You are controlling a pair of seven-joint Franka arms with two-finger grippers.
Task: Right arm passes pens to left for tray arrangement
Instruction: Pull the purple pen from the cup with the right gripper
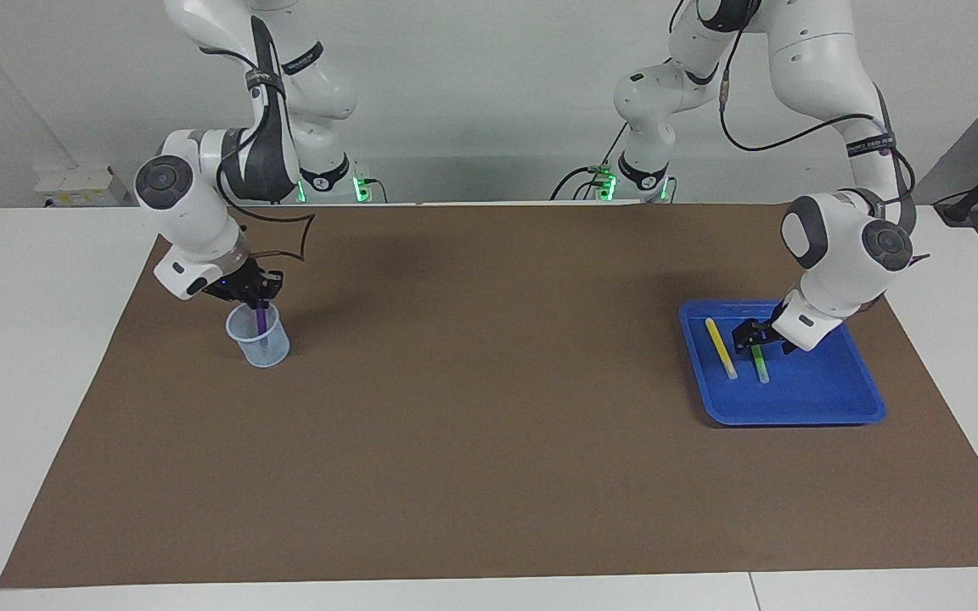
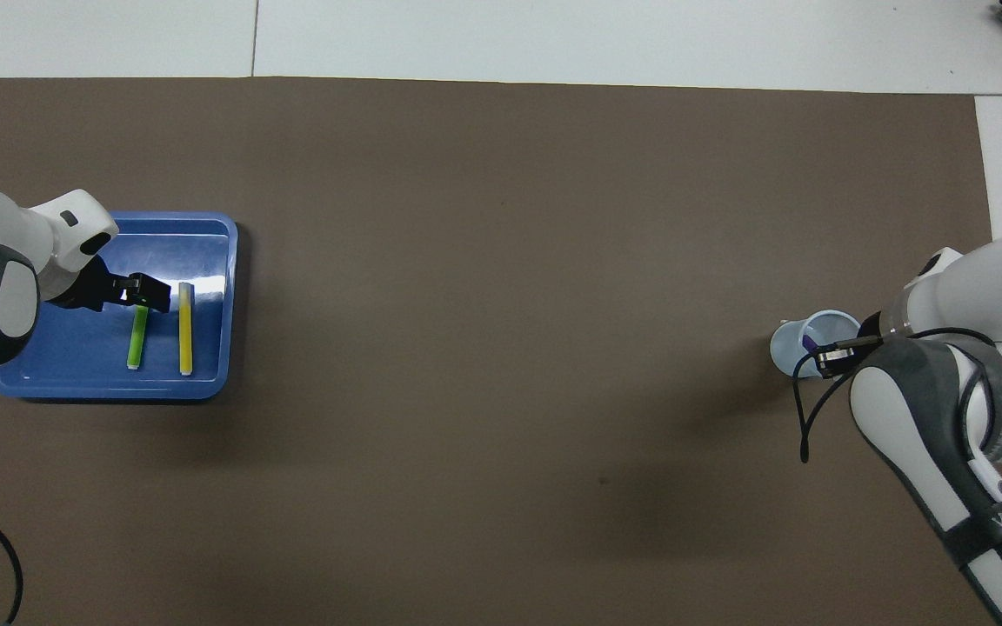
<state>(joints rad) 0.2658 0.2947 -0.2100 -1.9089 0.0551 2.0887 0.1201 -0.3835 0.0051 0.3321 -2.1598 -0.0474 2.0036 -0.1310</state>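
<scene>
Our right gripper (image 1: 258,293) pinches the purple pen (image 1: 261,323) in the cup (image 1: 259,337) for handover; our left gripper (image 1: 752,337) hangs open and empty over the tray (image 1: 795,399).

Only one marking comes near to legible — white capital letters on the dark strap (image 2: 992,524) around the right arm (image 2: 945,435), beginning "WAN", the rest cut off; the other arm bands' print is too small to read

Yellow pen (image 1: 721,349), green pen (image 1: 760,365) flat, side by side in blue tray (image 1: 829,399); purple pen (image 1: 261,322) upright.
</scene>
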